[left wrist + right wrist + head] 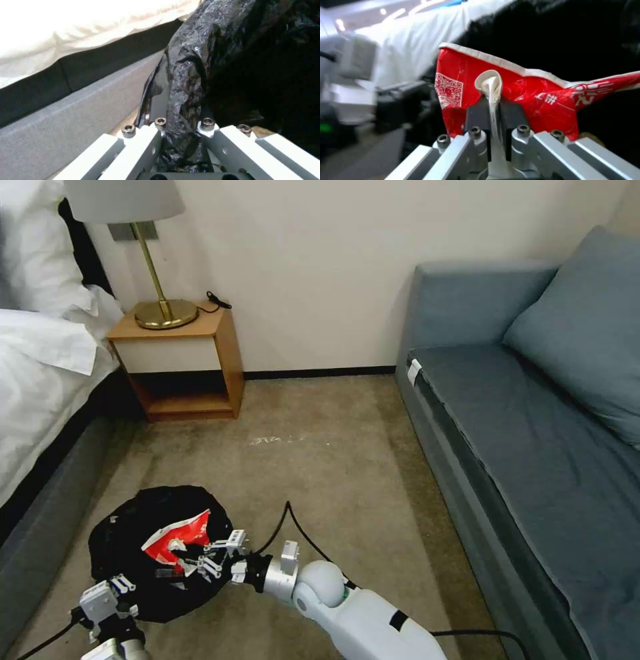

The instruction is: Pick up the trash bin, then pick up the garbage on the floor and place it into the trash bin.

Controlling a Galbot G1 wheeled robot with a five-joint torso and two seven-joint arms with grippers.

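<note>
The left gripper (pixel 181 130) pinches the bin (pixel 127 527) bag; the right gripper (pixel 495 117) squeezes a red wrapper (pixel 523 95) above it. Thin bag might slip, dropping the bin.

The floor is a beige carpet (pixel 333 473). A plain cream wall (pixel 320 267) has a dark baseboard (pixel 320 373). A wooden nightstand (pixel 193 360) carries a brass lamp (pixel 157 280). White bed (pixel 40 360) at left, grey-blue sofa (pixel 533 447) at right.
</note>
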